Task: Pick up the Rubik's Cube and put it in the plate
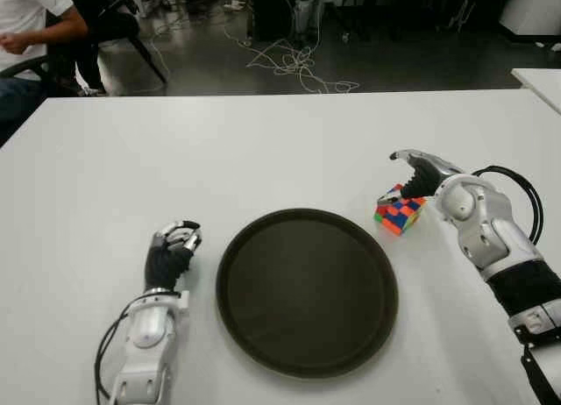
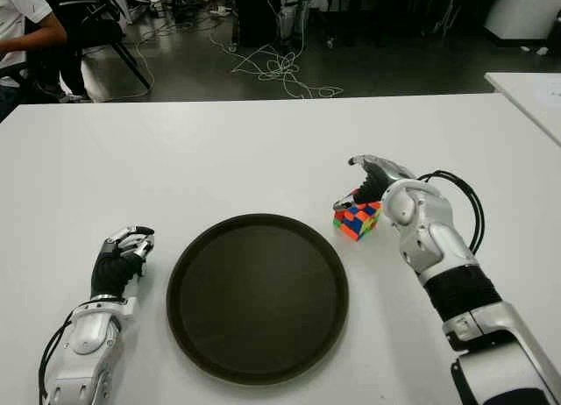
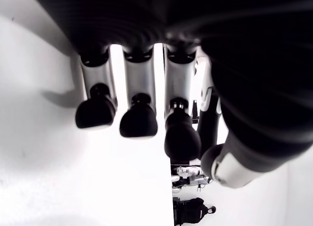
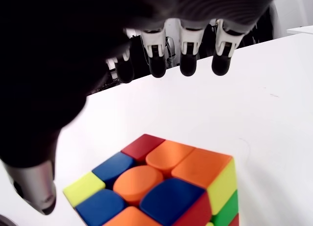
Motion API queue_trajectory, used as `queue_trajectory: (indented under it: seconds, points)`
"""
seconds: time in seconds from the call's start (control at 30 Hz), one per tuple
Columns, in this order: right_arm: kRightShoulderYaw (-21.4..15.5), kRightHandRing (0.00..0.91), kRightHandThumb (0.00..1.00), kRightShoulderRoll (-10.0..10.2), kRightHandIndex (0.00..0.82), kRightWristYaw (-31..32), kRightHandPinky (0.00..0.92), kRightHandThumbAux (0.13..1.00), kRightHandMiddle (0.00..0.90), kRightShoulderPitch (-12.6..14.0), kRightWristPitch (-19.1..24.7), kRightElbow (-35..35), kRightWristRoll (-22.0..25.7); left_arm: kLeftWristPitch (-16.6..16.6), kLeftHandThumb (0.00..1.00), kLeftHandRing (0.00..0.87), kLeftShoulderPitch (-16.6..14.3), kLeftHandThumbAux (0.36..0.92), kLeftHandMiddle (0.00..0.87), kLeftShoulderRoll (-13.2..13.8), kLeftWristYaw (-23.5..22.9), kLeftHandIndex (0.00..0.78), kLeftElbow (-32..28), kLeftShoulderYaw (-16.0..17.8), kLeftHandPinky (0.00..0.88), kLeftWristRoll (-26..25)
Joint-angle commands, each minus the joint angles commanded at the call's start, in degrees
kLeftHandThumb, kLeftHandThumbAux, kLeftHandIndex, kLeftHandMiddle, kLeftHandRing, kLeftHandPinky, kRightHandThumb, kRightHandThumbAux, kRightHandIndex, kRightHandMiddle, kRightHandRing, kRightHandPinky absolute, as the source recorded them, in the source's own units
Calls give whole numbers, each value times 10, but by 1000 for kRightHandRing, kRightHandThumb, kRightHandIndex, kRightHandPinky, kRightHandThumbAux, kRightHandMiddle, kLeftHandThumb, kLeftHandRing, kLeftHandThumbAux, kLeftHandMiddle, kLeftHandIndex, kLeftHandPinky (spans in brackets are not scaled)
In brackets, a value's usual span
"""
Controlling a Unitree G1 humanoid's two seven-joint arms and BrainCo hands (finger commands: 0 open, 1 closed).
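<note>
Rubik's Cube [image 1: 401, 210] sits on the white table [image 1: 263, 151], just beside the right rim of the dark plate [image 1: 307, 291], not in it. My right hand [image 1: 423, 174] hovers over the cube, fingers [image 4: 188, 63] spread wide, holding nothing. Left hand [image 1: 172, 252] idles left of the plate, fingers curled, empty. Cube looks light, rigid, smooth plastic; I'd pinch two opposite flat faces, avoiding corners so the layers don't twist.

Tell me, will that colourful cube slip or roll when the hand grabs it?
The Rubik's Cube has flat faces, so it should sit rather than roll on the table. Its glossy tiles may slide under the right hand, whose open fingers aren't yet touching it. It looks rigid.
</note>
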Motion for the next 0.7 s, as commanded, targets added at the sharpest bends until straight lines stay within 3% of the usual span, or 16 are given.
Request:
queue_trajectory:
  seconds: [0.27,0.7]
  points:
    - [-2,0,0,0,0,-14,0,658,0,4,-20,6,6,-2,710,825,0,703,811,0,3,444,1,1,818,4]
    - [-2,0,0,0,0,0,0,648,0,8,-13,4,12,3,711,819,1,704,809,-6,2,444,-2,3,814,-3]
